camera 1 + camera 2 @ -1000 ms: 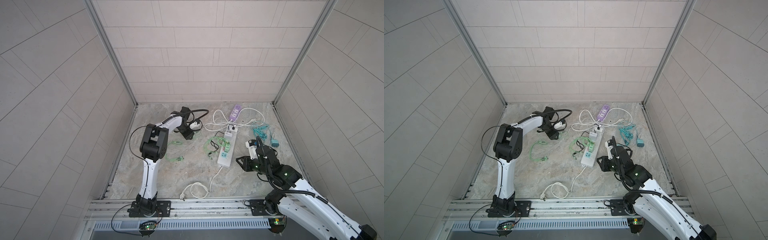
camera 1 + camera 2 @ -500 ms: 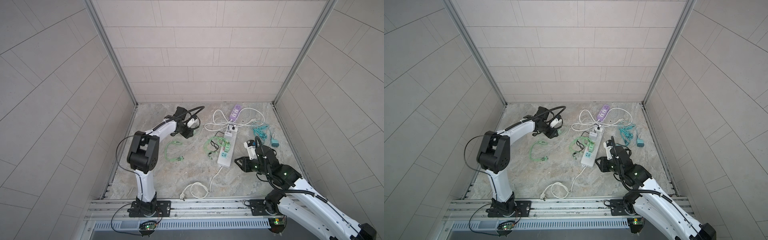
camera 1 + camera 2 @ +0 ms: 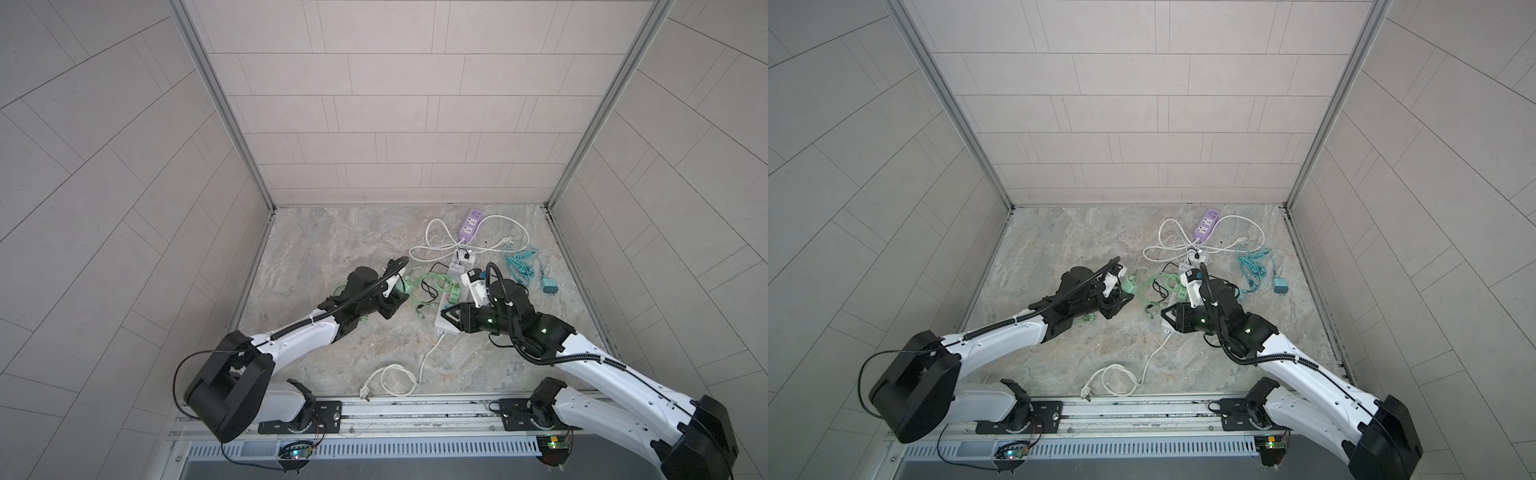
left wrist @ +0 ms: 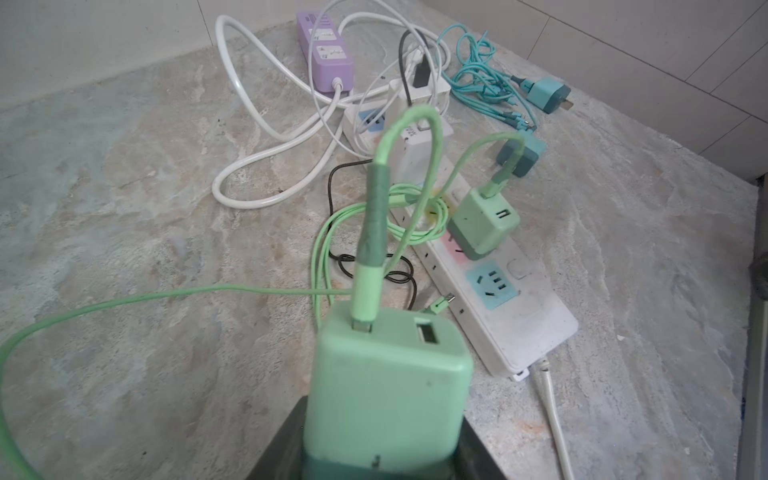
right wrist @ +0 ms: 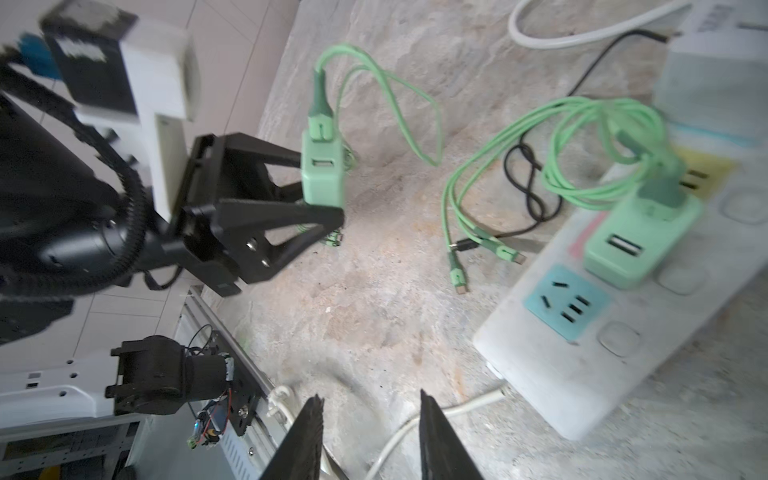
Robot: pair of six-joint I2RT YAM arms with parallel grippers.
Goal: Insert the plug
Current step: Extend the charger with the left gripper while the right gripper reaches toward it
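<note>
Print on white adapter (image 4: 419, 149) blurs unreadably; left gripper (image 5: 322, 189) clamps green charger (image 4: 386, 374).

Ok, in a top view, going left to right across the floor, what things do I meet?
In a top view: left gripper holding the green charger → green cable loops → white power strip → teal cable bundle → teal charger.

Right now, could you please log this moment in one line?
left gripper: shut on green charger, not yet inserted | right gripper: open, empty | white power strip: blue socket free
</note>
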